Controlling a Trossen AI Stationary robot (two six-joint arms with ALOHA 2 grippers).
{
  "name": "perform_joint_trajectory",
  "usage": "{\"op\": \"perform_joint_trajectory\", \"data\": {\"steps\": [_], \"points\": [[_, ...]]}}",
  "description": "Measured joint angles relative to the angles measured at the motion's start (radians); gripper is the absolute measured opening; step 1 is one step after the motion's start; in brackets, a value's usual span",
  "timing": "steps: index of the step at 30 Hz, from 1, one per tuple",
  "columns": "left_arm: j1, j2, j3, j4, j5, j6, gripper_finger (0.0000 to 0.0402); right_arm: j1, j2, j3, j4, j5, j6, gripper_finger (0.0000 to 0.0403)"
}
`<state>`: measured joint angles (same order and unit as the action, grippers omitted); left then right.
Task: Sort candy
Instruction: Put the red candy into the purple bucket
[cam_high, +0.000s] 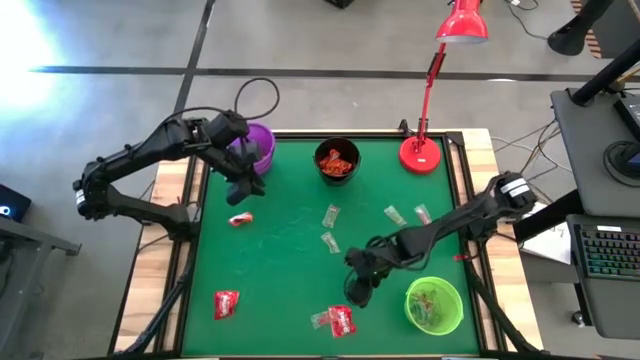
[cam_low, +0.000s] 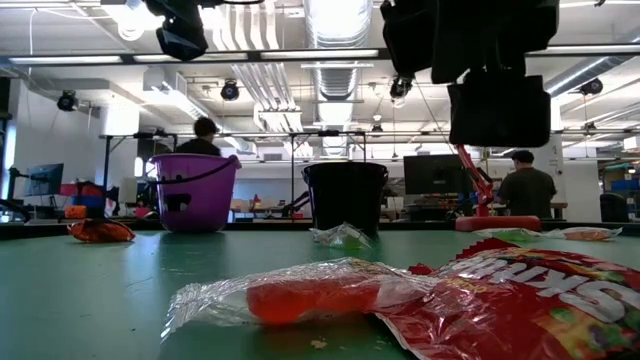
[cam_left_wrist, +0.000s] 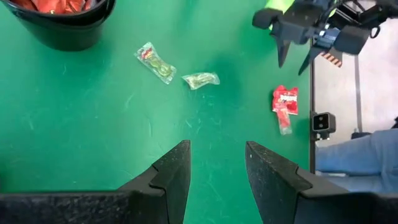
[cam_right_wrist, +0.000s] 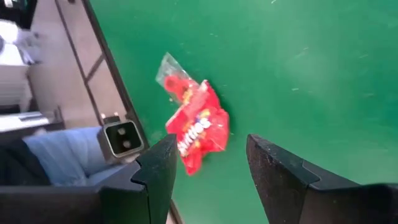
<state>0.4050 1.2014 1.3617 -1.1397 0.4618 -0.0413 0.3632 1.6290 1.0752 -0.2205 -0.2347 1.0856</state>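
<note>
Green tabletop (cam_high: 290, 250), high view: candy is seen scattered; red packet (cam_high: 342, 320) lies just beside the right claw (cam_high: 357, 290); left claw (cam_high: 245, 185) is near the purple cup (cam_high: 262, 145).
Low view: people are seen in the room behind.
Left wrist view: left claw (cam_left_wrist: 217, 165) is spread, empty.
Right wrist view: right claw (cam_right_wrist: 208, 165) is spread, empty, above the red packet (cam_right_wrist: 199, 130).

Grey concrete floor (cam_high: 100, 40); exposed ceiling ducts (cam_low: 335, 30); desk with keyboard (cam_high: 610, 262).

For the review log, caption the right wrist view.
Open right gripper hovers above a red Skittles packet overlapping a clear cellophane-wrapped red candy.
</note>
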Motion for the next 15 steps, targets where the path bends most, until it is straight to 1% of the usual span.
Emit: {"op": "perform_joint_trajectory", "data": {"steps": [4, 8, 15], "points": [[-0.031, -0.007, 0.0, 0.0, 0.0, 0.014, 0.0135, 0.022, 0.057, 0.0, 0.077, 0.011, 0.045, 0.0185], [-0.061, -0.017, 0.0, -0.006, 0.0, 0.038, 0.0135, 0.03, 0.107, 0.0, 0.077, 0.052, 0.136, 0.0185], [-0.103, -0.051, -0.001, -0.021, -0.001, 0.093, 0.0135, 0.043, 0.145, 0.0, 0.091, 0.055, 0.244, 0.0185]]}}
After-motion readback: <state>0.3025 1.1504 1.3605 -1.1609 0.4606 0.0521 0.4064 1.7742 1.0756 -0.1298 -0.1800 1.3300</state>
